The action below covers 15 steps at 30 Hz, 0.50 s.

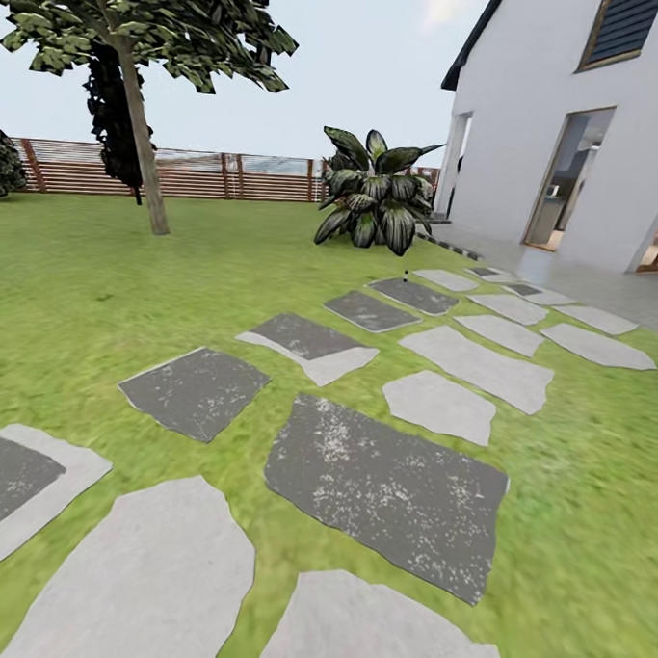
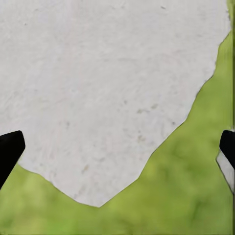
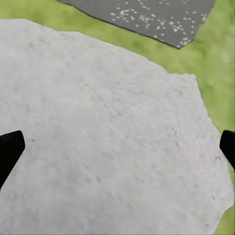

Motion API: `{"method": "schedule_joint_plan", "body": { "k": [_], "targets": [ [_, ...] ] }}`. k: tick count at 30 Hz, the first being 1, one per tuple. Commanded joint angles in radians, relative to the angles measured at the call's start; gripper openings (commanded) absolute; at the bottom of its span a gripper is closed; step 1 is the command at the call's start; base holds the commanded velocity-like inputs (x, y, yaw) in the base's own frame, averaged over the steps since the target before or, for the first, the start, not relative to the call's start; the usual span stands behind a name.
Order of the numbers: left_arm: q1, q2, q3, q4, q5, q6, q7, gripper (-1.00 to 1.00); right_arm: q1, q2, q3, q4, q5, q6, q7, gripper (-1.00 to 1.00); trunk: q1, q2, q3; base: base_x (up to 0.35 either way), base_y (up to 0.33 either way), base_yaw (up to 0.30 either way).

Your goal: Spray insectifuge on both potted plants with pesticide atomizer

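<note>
Under my left gripper: pale stepping stone, matt, fine-grained, faintly pitted. Right wrist view shows a dark slab, rougher with white flecks (looks like mottled stone). Lawn reads soft, blotchy green. Fence is brown slatted wood. House wall smooth, matt white.

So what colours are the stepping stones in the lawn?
Stepping stones: some dark grey with pale specks, others light grey; clearest in the head view.
</note>
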<state>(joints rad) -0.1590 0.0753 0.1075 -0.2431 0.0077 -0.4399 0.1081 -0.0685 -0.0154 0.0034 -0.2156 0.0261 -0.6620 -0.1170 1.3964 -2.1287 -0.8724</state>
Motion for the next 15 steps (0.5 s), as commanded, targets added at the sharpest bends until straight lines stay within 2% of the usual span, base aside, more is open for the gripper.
{"method": "schedule_joint_plan", "body": {
  "k": [1,15],
  "targets": [
    [-0.001,0.000,0.001,0.001,0.000,-0.003,0.001,1.00,-0.001,0.000,0.000,0.001,0.003,-0.002,-0.004,1.00,0.000,0.000,-0.001,0.312,-0.117,0.000],
    [-0.001,0.000,0.001,0.001,0.000,-0.003,0.001,1.00,0.000,0.000,-0.001,0.016,0.003,-0.002,-0.006,1.00,0.000,0.000,-0.001,0.295,-0.137,0.000]
  ]
}}
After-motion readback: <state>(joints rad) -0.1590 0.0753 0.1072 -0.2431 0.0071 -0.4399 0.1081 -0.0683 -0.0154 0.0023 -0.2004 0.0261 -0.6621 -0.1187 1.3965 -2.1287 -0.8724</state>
